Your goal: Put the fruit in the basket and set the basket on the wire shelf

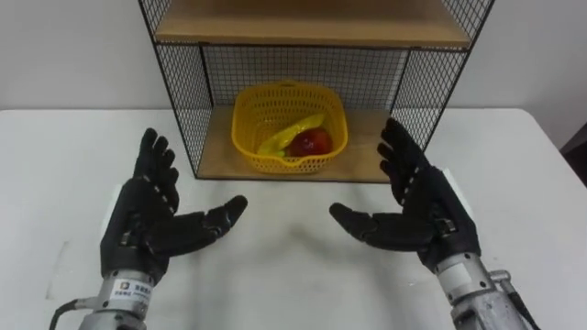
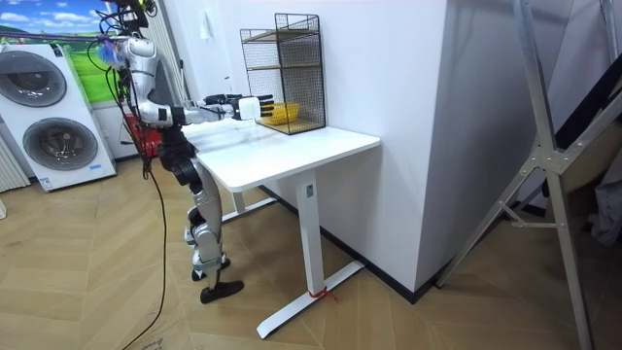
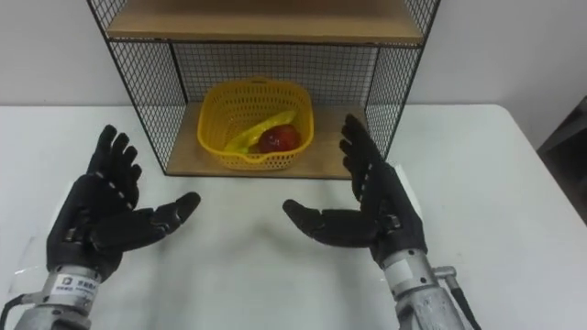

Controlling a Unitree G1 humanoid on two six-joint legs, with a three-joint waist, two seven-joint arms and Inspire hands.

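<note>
My left hand (image 1: 151, 215) and right hand (image 1: 417, 206) hover low over the white desk (image 1: 293, 280), palms turned inward. The fingers (image 1: 158, 163) are straight and spread, released, holding nothing. The desk between and beside both hands is bare.

Beyond the hands stands the black wire shelf (image 1: 183, 92), its open front facing me. The yellow plastic mesh basket (image 1: 252, 128) sits on the lower wooden board (image 1: 215, 151), roughly centred and close to the front edge. It holds the yellow banana (image 1: 292, 131) and the red apple (image 1: 313, 142). Judged from this, the task is essentially complete.

Hazards:
- The right hand's fingertips lie just beside the shelf's right front corner. Any forward or sideways drift could snag the mesh and shift the shelf.
- The basket is near the board's front edge. A brush from either hand could pull it out or tip it.

Clearance: there is open room toward me and to both sides. The desk's right edge is well apart from the right hand. The upper wooden board (image 1: 312, 23) limits height inside the shelf.
</note>
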